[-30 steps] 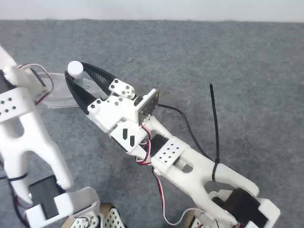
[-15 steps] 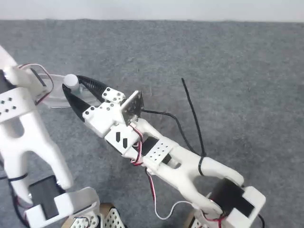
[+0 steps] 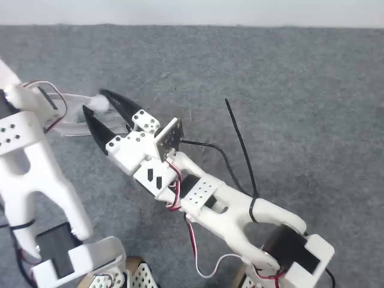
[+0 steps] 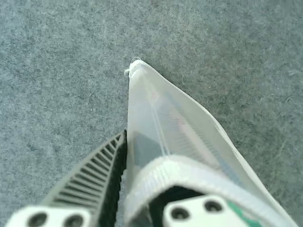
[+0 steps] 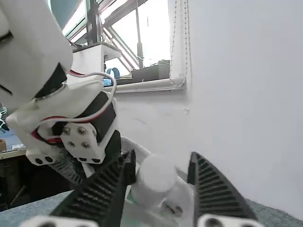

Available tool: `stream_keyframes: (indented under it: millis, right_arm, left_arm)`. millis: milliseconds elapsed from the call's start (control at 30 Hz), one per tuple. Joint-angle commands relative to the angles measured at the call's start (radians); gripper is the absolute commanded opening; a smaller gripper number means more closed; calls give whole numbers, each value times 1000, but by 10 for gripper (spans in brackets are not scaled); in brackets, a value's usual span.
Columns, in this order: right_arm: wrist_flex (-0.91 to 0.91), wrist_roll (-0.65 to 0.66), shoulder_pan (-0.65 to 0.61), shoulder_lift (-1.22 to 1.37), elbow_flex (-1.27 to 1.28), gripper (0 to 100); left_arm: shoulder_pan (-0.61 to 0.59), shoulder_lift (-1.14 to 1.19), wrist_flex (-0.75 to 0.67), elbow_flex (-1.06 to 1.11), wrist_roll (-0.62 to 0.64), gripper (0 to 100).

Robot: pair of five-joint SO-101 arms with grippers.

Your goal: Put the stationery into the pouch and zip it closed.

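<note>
The translucent pouch (image 4: 165,127) hangs from my left gripper (image 4: 130,151), which is shut on its rim, so it sags toward the grey carpet. Faint shapes show through its wall. In the high view the pouch (image 3: 73,120) sits beside the left arm (image 3: 24,156). My right gripper (image 3: 94,102) hovers right over the pouch mouth. A white cylinder (image 3: 99,103) lies between its black fingers. In the right wrist view the cylinder (image 5: 154,177) rests against one finger with a gap to the other, so the right gripper (image 5: 162,161) stands open around it.
Grey carpet (image 3: 288,78) stretches out to the right and rear. A stiff black cable (image 3: 240,144) sticks up from the right arm. Both arm bases stand at the near edge.
The right arm swung left and lowered the white cylinder to the pouch mouth. The cylinder now looks blurred and sits deeper between the fingers. The left arm has kept still.
</note>
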Motion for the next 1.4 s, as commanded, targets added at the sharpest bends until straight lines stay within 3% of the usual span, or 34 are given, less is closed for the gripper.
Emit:
stream_keyframes:
  millis: [0,133,367,767,933,1100,1367]
  right_arm:
    - [-19,12,-5,-64,31,208]
    - [-2,8,-5,-189,100,208]
    - [328,-80,-18,-387,117,210]
    - [855,-46,-16,-727,117,210]
    - [1030,-46,-2,-756,117,210]
    - [1135,-52,77,-754,117,210]
    - [1287,-52,85,-673,74,210]
  left_arm:
    - [5,-9,-25,2,-5,13]
    - [6,-9,-25,1,-5,13]
    - [6,-9,-26,-1,-5,13]
    - [0,-11,-26,-2,-5,13]
    - [-5,-11,-38,-4,-5,13]
    - [-72,-11,-38,-25,-5,13]
    - [-137,-11,-49,-31,-5,13]
